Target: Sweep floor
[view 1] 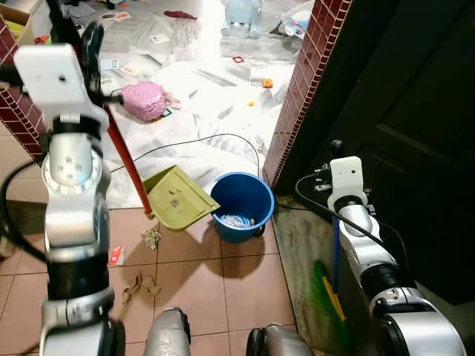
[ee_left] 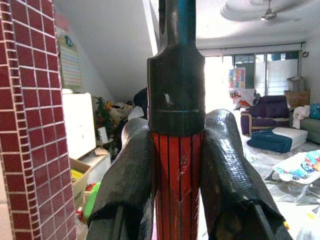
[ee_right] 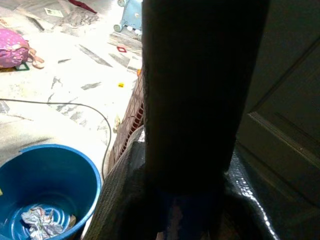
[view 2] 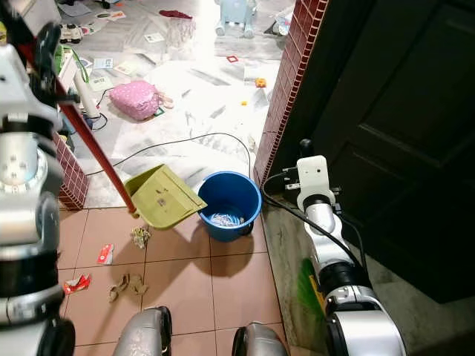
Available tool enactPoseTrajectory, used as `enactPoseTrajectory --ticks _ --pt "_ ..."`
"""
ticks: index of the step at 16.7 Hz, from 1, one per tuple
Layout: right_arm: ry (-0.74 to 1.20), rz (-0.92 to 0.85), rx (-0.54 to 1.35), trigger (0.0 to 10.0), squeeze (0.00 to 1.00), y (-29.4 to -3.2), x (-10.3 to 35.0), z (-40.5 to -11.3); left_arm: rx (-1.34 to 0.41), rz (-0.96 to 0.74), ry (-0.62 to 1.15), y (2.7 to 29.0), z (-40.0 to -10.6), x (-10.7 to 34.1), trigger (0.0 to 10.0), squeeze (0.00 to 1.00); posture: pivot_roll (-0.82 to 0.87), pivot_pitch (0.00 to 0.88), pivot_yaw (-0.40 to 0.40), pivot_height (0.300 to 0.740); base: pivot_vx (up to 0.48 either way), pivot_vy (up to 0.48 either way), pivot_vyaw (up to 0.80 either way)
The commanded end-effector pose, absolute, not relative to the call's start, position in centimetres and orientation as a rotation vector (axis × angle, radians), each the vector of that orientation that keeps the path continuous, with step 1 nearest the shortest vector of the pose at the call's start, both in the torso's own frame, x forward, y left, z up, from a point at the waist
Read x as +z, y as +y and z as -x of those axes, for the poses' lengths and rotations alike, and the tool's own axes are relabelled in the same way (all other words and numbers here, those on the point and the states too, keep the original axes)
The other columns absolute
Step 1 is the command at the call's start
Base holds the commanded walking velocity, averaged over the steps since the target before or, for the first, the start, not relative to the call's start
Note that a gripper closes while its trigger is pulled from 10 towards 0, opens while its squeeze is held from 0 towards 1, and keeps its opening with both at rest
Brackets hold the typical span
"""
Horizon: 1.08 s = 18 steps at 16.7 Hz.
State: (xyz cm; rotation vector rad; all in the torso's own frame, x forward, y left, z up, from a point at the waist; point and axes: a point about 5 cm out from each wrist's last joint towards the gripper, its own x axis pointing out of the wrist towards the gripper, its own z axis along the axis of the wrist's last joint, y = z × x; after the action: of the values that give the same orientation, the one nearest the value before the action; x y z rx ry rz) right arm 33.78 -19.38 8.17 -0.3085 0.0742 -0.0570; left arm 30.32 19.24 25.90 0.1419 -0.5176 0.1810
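My left gripper is shut on the red handle of a yellow-green dustpan, raised high at the left. The dustpan is tilted over the rim of a blue bucket, which holds crumpled paper. My right gripper is shut on the broom's blue handle, beside the dark door at the right. The broom's green and yellow bristles rest on the floor by the wall. Crumpled scraps and wrappers lie on the terracotta tiles below the dustpan.
A red brick pillar stands behind the bucket, a dark door to its right. A black cable loops over the marble floor. A pink bag, toys and papers litter the room beyond. A red wrapper lies near my left arm.
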Motion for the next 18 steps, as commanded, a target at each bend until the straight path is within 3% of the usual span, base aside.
enactPoseTrajectory --ticks 1,5,11,15,18 --pt "0.06 0.305 -0.059 10.0 0.0 -19.6 8.5 -33.8 0.166 -0.175 -0.446 18.6 -30.2 24.4 10.0 0.0 0.02 0.099 -0.078 0.74 0.0 0.48 0.0" --pt "0.065 0.307 -0.054 10.0 0.0 -19.5 8.4 -33.8 0.176 -0.156 -0.498 18.2 -29.9 25.4 10.0 0.0 0.03 0.101 -0.081 0.74 0.0 0.415 0.0" --pt "0.061 0.308 -0.057 10.0 0.0 -19.4 8.5 -33.9 0.226 -0.223 -0.72 18.1 -29.1 30.6 10.0 0.0 0.03 0.095 -0.078 0.74 0.0 0.0 0.0" --pt "0.056 0.313 -0.062 10.0 0.0 -19.4 8.5 -34.0 0.267 -0.231 -0.749 19.2 -29.6 32.2 10.0 0.0 0.03 0.087 -0.074 0.74 0.0 0.329 0.0" --pt "0.055 0.312 -0.063 10.0 0.0 -19.3 8.6 -34.0 0.255 -0.238 -0.692 19.1 -29.9 30.8 10.0 0.0 0.03 0.084 -0.069 0.74 0.0 0.48 0.0"
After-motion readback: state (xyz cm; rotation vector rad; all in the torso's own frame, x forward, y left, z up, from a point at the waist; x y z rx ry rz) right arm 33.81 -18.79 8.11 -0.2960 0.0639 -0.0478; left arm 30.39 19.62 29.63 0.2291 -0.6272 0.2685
